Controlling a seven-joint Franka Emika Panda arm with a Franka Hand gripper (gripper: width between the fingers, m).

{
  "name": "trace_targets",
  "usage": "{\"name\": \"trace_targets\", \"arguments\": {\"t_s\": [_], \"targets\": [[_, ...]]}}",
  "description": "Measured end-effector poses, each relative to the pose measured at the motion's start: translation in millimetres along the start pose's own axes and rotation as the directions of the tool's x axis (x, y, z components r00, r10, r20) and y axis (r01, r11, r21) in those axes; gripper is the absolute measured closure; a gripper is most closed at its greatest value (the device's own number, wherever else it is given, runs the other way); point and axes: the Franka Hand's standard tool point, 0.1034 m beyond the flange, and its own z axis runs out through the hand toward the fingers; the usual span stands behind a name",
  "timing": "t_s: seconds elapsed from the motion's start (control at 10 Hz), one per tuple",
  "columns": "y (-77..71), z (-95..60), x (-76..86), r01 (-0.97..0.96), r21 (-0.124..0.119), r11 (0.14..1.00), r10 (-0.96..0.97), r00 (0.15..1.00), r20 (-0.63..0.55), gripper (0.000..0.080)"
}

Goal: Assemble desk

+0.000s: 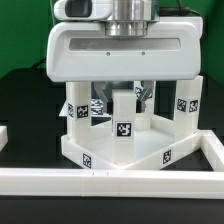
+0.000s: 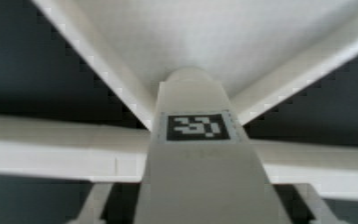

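Your jaws (image 1: 117, 108) are closing on a white tagged leg (image 1: 122, 118) standing upright inside the rimmed desk top (image 1: 100, 150), which is lying on the dark surface (image 1: 20, 100) against the white border rails (image 1: 200, 165). If the leg is sitting off its socket, pushing down could be tipping it or sliding the top. The exterior view is showing three more legs; the wrist view is showing only the held leg's tag (image 2: 197, 126) and the top's corner.

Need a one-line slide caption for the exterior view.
Panda gripper closed on a white tagged block leg, held upright over the white rimmed desk top, beside white border rails.
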Motion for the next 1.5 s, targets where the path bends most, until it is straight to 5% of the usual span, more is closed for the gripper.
{"name": "trace_targets", "arguments": {"t_s": [0.2, 0.3, 0.6, 1.1, 1.5], "targets": [[1.4, 0.1, -0.1, -0.176, 0.002, 0.984, 0.176, 0.984, 0.0, 0.0509], [-1.1, 0.0, -0.1, -0.365, 0.023, 0.931, 0.365, 0.931, 0.004, 0.0509], [-7.7, -0.3, -0.9, -0.622, 0.021, 0.783, 0.621, 0.783, 0.025, 0.0509], [-7.1, 0.3, -3.5, -0.852, -0.006, 0.524, 0.851, 0.523, 0.039, 0.0509], [10.3, -1.0, -7.0, -0.939, -0.032, 0.343, 0.939, 0.343, 0.019, 0.0501]]}}
